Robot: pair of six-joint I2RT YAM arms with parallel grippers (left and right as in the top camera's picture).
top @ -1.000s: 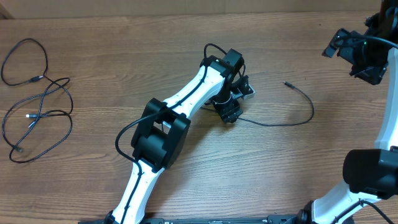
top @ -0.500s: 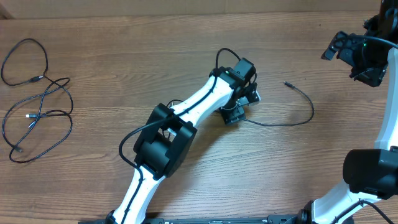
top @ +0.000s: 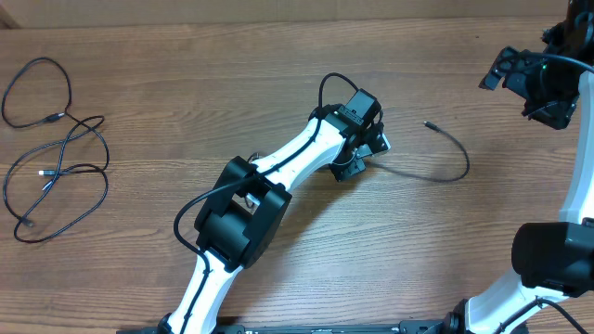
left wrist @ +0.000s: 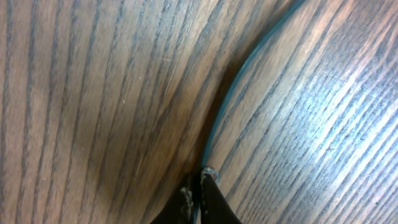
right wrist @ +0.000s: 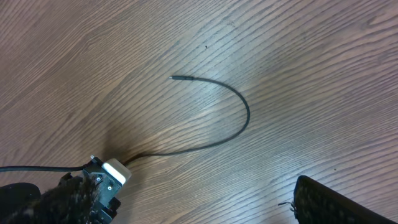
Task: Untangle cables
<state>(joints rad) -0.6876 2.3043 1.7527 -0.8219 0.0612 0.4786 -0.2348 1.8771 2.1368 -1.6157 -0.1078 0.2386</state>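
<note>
One thin black cable [top: 461, 170] lies right of centre, curving from my left gripper [top: 353, 165] out to the right and back to its small plug tip [top: 427, 123]. In the left wrist view the left gripper [left wrist: 196, 186] is shut on this cable [left wrist: 214, 121], which runs up and to the right over the wood. The other cables [top: 58, 167] lie in a loose tangle of loops at the far left. My right gripper [top: 531, 85] hangs raised at the far right, open and holding nothing. Its wrist view looks down on the same cable [right wrist: 246, 115], with two fingers [right wrist: 323, 200] at the bottom edge.
The wooden table [top: 232, 83] carries only the cables. The left arm [top: 278, 162] stretches diagonally from the front edge to the middle. The right arm's base [top: 552, 260] stands at the front right.
The left gripper has moved slightly right and shut partway along the centre cable, pulling the near stretch a little. The right arm has hardly moved.
</note>
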